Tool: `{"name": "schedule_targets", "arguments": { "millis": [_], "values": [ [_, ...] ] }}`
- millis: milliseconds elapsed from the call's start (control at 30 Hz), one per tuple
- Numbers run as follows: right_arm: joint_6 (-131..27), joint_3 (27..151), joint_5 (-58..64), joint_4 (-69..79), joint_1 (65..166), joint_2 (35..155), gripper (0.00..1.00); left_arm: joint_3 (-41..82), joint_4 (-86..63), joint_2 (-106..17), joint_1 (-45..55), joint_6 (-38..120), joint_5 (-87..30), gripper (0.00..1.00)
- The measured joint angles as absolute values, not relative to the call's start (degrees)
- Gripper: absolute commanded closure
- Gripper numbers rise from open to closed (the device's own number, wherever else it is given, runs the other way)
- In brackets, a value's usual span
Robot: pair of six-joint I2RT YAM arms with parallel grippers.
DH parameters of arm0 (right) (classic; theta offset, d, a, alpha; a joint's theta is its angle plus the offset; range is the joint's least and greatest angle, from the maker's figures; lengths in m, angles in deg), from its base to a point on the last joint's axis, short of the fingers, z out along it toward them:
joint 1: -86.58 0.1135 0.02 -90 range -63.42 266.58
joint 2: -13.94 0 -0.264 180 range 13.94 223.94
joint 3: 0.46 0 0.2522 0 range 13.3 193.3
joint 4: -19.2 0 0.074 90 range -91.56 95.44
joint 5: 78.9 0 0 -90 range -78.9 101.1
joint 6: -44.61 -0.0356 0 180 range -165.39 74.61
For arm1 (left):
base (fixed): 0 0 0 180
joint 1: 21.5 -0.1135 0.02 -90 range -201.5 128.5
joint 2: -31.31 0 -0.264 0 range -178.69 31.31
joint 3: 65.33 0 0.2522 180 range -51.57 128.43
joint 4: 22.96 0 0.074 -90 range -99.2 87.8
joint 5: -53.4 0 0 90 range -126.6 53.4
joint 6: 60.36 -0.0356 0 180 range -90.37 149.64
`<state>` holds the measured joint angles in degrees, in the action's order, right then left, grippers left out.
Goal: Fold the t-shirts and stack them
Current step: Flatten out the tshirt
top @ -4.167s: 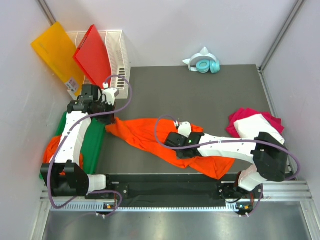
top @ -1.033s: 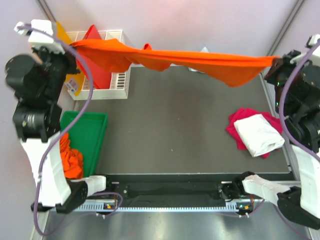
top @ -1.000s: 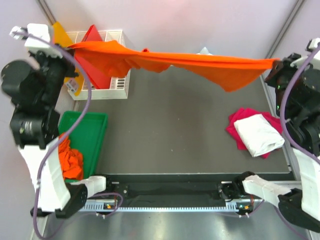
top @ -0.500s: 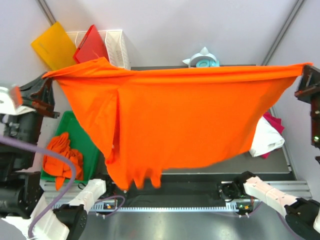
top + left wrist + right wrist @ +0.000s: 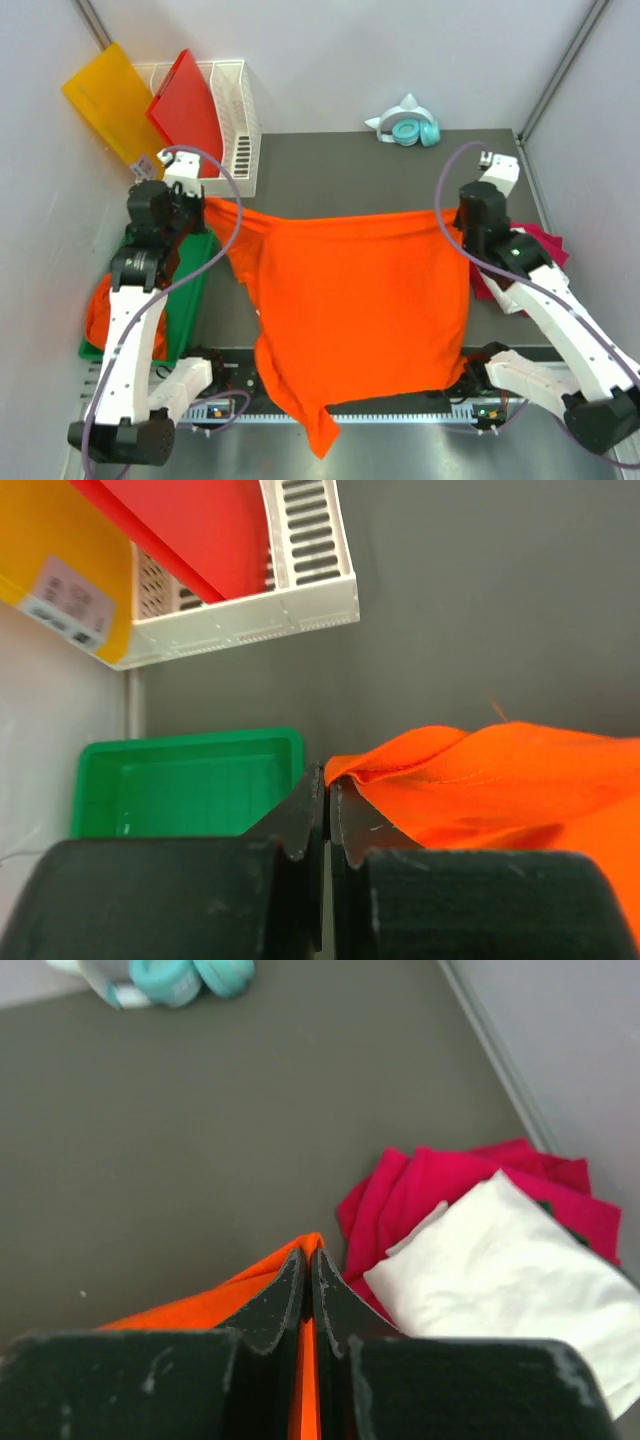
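An orange t-shirt (image 5: 355,300) hangs spread between my two grippers, over the dark table, its lower hem draped past the near edge. My left gripper (image 5: 200,203) is shut on its left corner; the left wrist view shows the jaws (image 5: 326,780) pinching the orange cloth (image 5: 480,780). My right gripper (image 5: 452,213) is shut on its right corner, seen in the right wrist view (image 5: 308,1260). A folded white t-shirt (image 5: 500,1260) lies on a magenta-pink t-shirt (image 5: 420,1185) at the right. More orange t-shirts (image 5: 98,310) lie in the green bin (image 5: 190,290).
A white wire basket (image 5: 235,110) at the back left holds a red board (image 5: 190,105); a yellow-orange board (image 5: 110,100) leans beside it. Teal headphones (image 5: 405,128) sit at the table's back edge. Walls close in on both sides.
Both arms came down from high up, lowering the spread orange t-shirt toward the table. Earlier it was lifted off the table and stretched between the grippers.
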<state>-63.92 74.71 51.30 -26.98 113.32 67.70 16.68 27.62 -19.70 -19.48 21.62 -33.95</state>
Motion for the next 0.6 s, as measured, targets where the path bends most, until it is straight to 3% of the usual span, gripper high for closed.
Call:
{"name": "schedule_targets", "arguments": {
  "millis": [267, 600],
  "values": [
    [-67.4, 71.0, 50.0, -18.7, 110.7, 83.2, 1.00, 5.3, 13.3, -31.2, -19.6, 20.8, -33.2, 1.00],
    [-66.4, 77.2, 47.4, -13.5, 105.5, 100.9, 1.00, 11.9, 7.1, -51.6, -19.6, 20.1, -33.2, 1.00]
  ]
}}
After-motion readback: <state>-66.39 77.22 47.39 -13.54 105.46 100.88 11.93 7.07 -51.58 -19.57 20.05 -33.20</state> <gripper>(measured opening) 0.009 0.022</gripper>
